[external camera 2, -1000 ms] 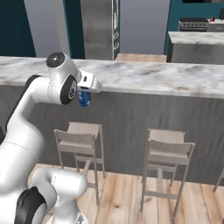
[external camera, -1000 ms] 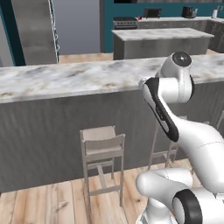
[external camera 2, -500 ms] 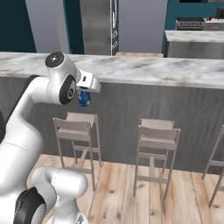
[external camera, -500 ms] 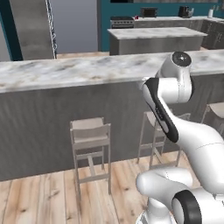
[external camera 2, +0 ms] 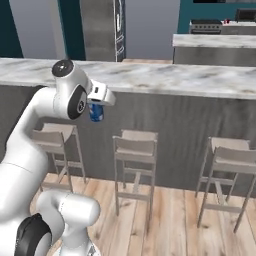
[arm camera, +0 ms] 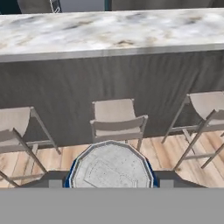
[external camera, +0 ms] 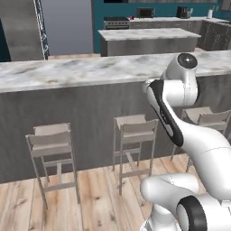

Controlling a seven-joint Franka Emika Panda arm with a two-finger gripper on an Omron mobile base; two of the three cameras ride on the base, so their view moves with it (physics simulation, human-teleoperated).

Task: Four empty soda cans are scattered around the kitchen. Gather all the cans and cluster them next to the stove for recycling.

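I see the jaws pinching a small blue cylindrical soda can (arm camera: 110,165) with a silvery top, one dark finger tip on each side of it; from the hand camera its round top sits at the bottom middle, and from the right base camera the same blue can (external camera 2: 96,112) hangs under the white hand of the gripper (external camera 2: 96,111), held in the air in front of the grey panel of the bar. Beyond the can stands a long worktop of pale marbled stone (arm camera: 109,33) on a dark grey front, and three light wooden bar stools (arm camera: 117,119) stand on the wooden plank floor (external camera 2: 170,220) before it. The middle stool is just past the can in the hand camera. Farther back I see a second island with a pale top (external camera: 144,34), and behind it, against the teal wall, the black stove (external camera: 116,22), well apart from the held can.
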